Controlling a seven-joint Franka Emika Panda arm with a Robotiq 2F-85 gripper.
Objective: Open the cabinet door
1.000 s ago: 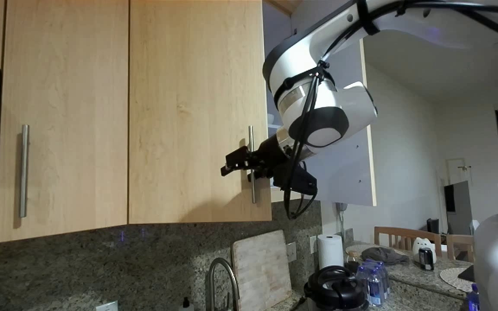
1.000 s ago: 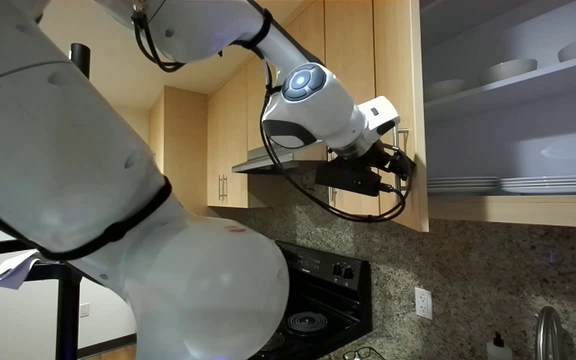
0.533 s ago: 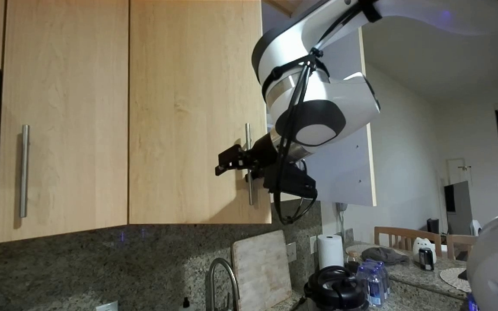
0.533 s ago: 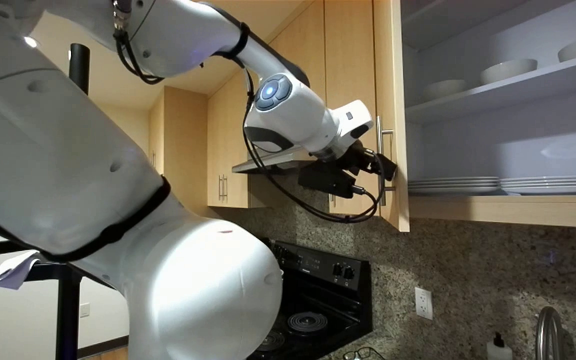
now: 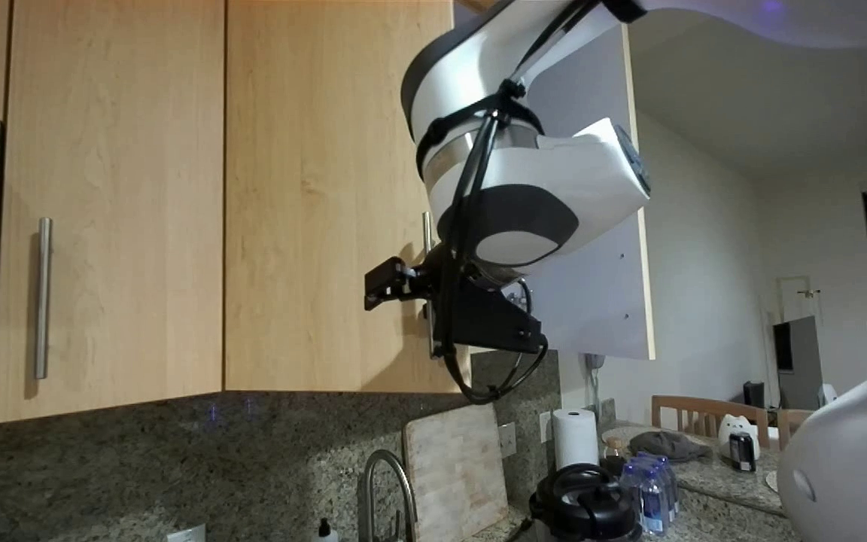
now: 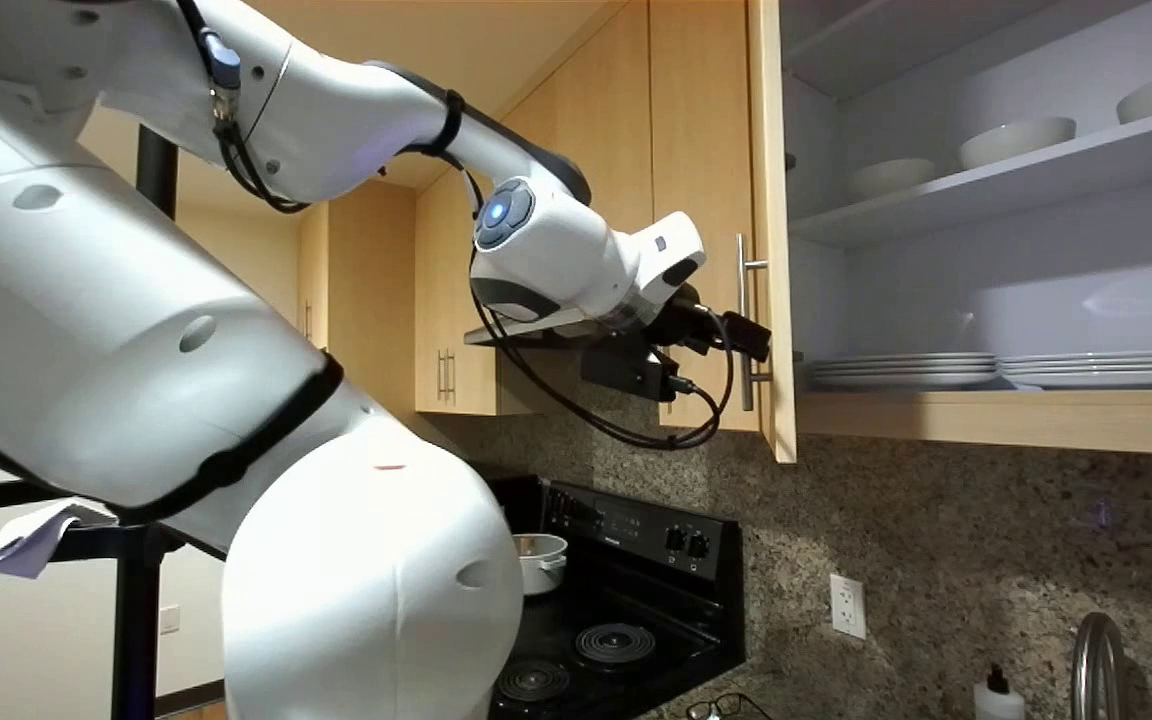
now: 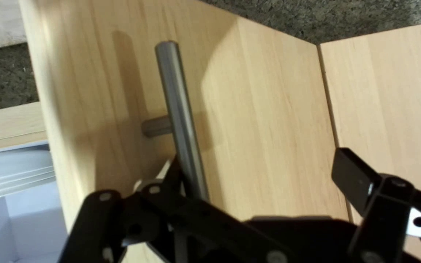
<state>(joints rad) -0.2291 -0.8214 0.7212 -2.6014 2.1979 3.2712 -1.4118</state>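
Note:
The cabinet door is a light birch panel (image 5: pixel 320 188) standing partly open; it shows nearly edge-on in an exterior view (image 6: pixel 771 190) and fills the middle of the wrist view (image 7: pixel 269 102). Its silver bar handle (image 7: pixel 179 98) is near the free edge and is partly covered by my gripper in an exterior view (image 5: pixel 427 226). My gripper (image 7: pixel 263 177) is open with its jaws wide apart. One finger reaches behind the handle, between bar and door. The other finger (image 7: pixel 353 179) is well to the right of the bar. The handle's lower contact is hidden by black gripper parts.
A matching door with its handle (image 5: pixel 42 301) near the left edge stands beside it. A pale grey open door panel (image 5: pixel 584 248) is behind my arm. The cabinet holds bowls (image 6: pixel 1016 140) and stacked plates (image 6: pixel 901 370). A range hood (image 6: pixel 556 325) and stove (image 6: pixel 626 600) lie beyond.
The door has swung further open, with its free edge and handle moving left in both exterior views. My gripper and arm have moved left along with it.

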